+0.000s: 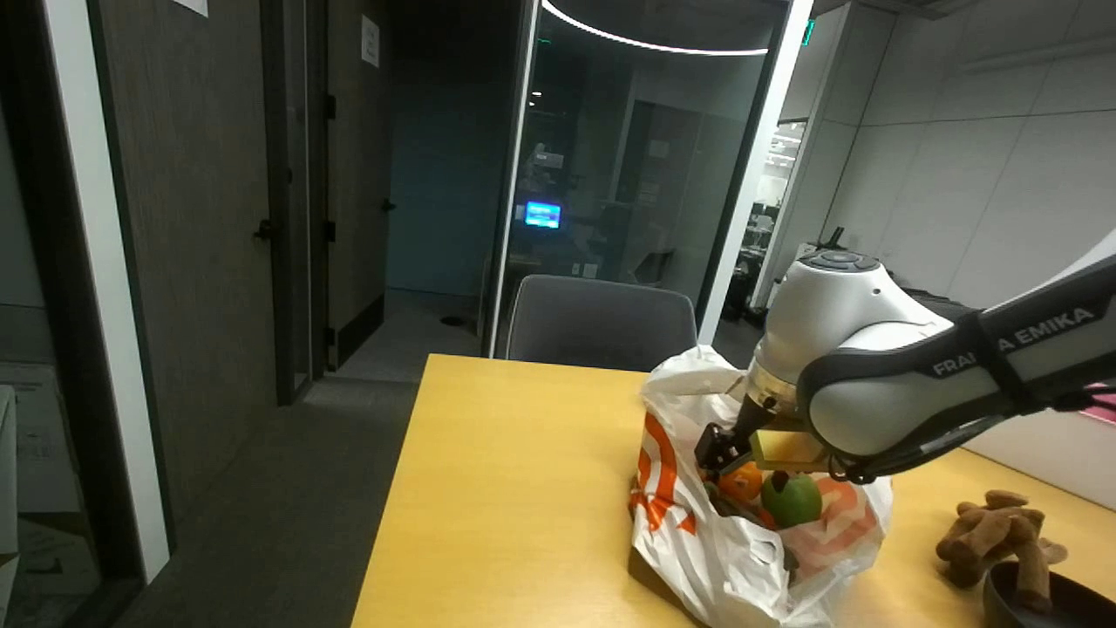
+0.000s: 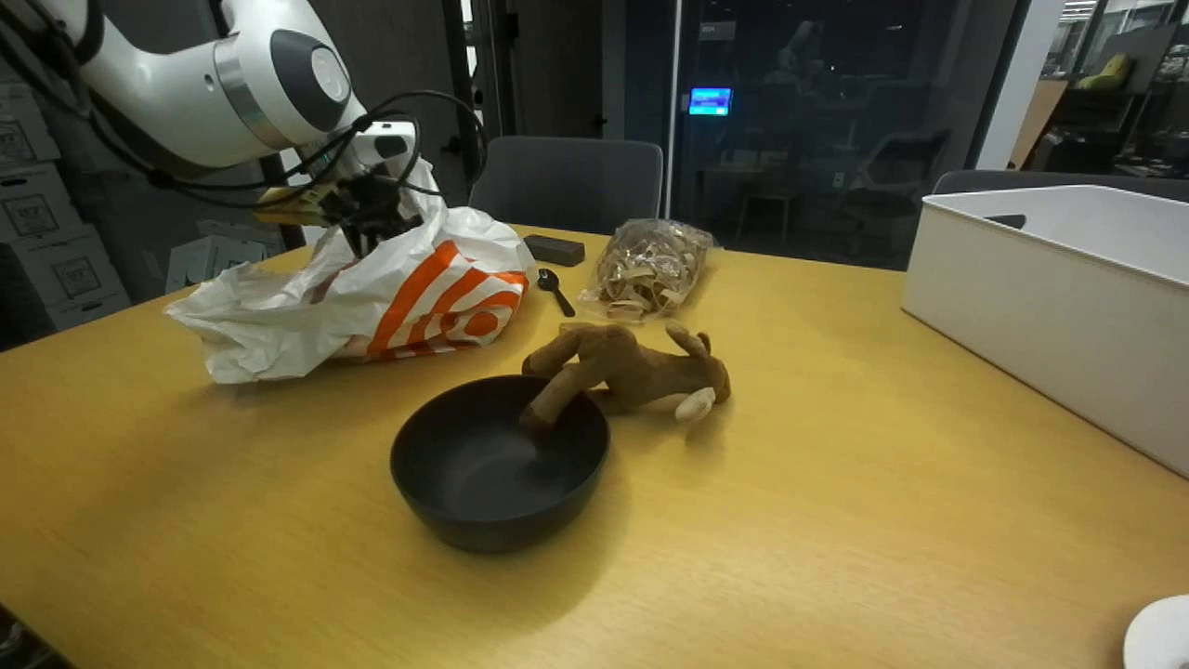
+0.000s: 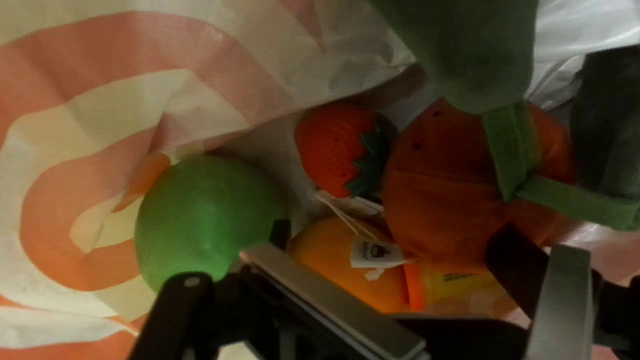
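My gripper reaches down into the mouth of a white plastic bag with orange print. It also shows at the bag in an exterior view. In the wrist view the fingers are wide apart and hold nothing. Between and beyond them lie an orange fruit with a white tag over it and a red-orange plush with green leaves. A green round fruit is beside the left finger. A strawberry lies farther in. A yellow-labelled item is partly hidden under the plush.
A black bowl and a brown plush animal, one leg over the bowl, are near the bag. A clear bag of tan pieces, a black spoon, a dark block and a white bin stand on the yellow table.
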Controlling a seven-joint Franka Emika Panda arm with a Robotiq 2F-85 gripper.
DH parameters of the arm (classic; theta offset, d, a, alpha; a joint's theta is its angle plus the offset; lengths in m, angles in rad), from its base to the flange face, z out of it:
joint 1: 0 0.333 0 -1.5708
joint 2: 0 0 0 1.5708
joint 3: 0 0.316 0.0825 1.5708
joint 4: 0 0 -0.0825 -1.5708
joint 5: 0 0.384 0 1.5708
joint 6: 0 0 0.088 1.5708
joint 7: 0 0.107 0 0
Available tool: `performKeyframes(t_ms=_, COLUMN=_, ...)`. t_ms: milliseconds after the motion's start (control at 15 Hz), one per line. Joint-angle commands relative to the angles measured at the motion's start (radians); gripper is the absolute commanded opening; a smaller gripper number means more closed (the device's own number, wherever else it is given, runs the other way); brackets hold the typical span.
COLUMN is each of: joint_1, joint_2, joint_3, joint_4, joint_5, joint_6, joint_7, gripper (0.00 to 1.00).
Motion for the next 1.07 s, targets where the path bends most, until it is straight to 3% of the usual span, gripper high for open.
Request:
performKeyframes(t_ms=0, joint_1=-0.004, joint_2=0.016, joint_3=0.029, joint_4=0.024, joint_5=0.097, joint_6=-0.009, joint_7=-0.118, gripper=1.0)
performKeyframes(t_ms=333, joint_1=0.0, joint_2=0.032, joint_3=0.042, joint_4=0.034, joint_5=0.191, joint_6=-0.031, joint_7=-0.238, gripper=1.0)
performKeyframes(t_ms=400, joint_1=-0.001, joint_2=0.035, joint_3=0.042, joint_4=0.037, joint_5=0.206, joint_6=-0.037, joint_7=-0.254, gripper=0.75)
performKeyframes(t_ms=533, joint_1=-0.001, joint_2=0.038, joint_3=0.04, joint_4=0.039, joint_5=0.219, joint_6=-0.036, joint_7=-0.276, gripper=0.68)
performKeyframes(t_ms=1000, joint_1=-0.014, joint_2=0.017, joint_3=0.043, joint_4=0.048, joint_5=0.266, joint_6=-0.076, joint_7=-0.33, gripper=0.13)
